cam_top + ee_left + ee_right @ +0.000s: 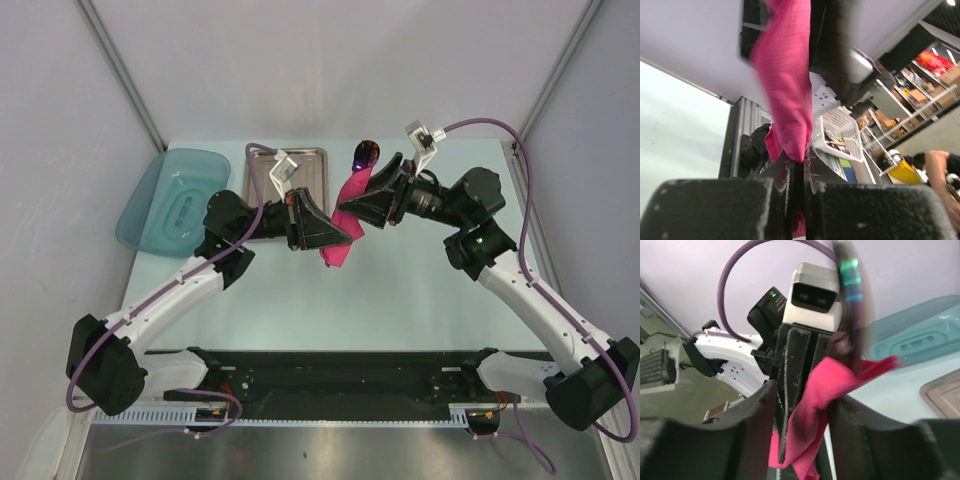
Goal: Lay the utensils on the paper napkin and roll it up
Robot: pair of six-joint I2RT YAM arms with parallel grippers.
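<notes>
The magenta paper napkin (pixel 337 254) hangs bunched in the air between both grippers, above the table's middle. My left gripper (pixel 345 236) is shut on its lower part; in the left wrist view the napkin (pixel 787 75) rises out of the closed gripper (pixel 799 161). My right gripper (pixel 352 212) is opening around the upper part; in the right wrist view the napkin (pixel 826 390) sits between its fingers (pixel 802 392), pressed against one. The spoon (pixel 367 153) sticks out of the napkin's far end, and its dark, shiny bowl (pixel 853 270) shows there. The purple fork is hidden.
The steel tray (pixel 318 163) lies at the back of the table behind the left gripper. The teal translucent dish (pixel 170 200) sits at the back left and also shows in the right wrist view (pixel 920 330). Grey walls close in both sides.
</notes>
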